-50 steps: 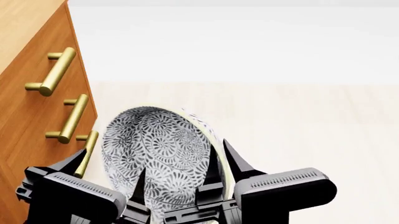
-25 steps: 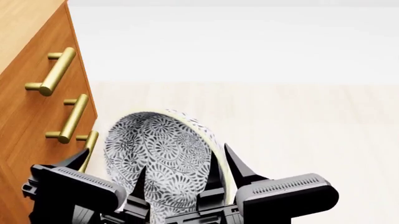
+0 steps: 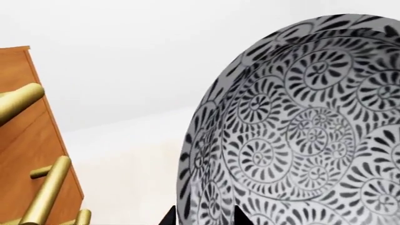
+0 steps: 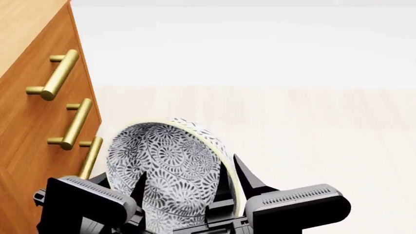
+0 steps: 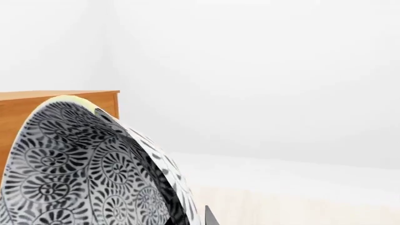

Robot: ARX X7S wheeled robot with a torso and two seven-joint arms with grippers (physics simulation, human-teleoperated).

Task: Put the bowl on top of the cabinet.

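The bowl (image 4: 172, 156), white with a dense grey-black floral pattern, stands tipped on edge between my two grippers, its inside facing the head camera. The left gripper (image 4: 120, 181) is shut on the bowl's left rim, which runs between its two fingertips in the left wrist view (image 3: 203, 216). On the right rim, the right gripper (image 4: 232, 166) is also shut, one finger on either side of the wall (image 5: 187, 213). The orange-brown cabinet (image 4: 32, 126) rises at the left, close beside the bowl. The bowl (image 3: 306, 131) fills much of the left wrist view.
Brass bar handles (image 4: 58, 73) stick out from the cabinet front toward the bowl and the left gripper. The cabinet's lighter wood top (image 4: 26, 19) shows at the upper left corner. Pale floor (image 4: 312, 126) and a white wall lie ahead and to the right.
The bowl has sunk a little in the head view and turned slightly. The left gripper has shifted right and downward with it; the right gripper has barely moved.
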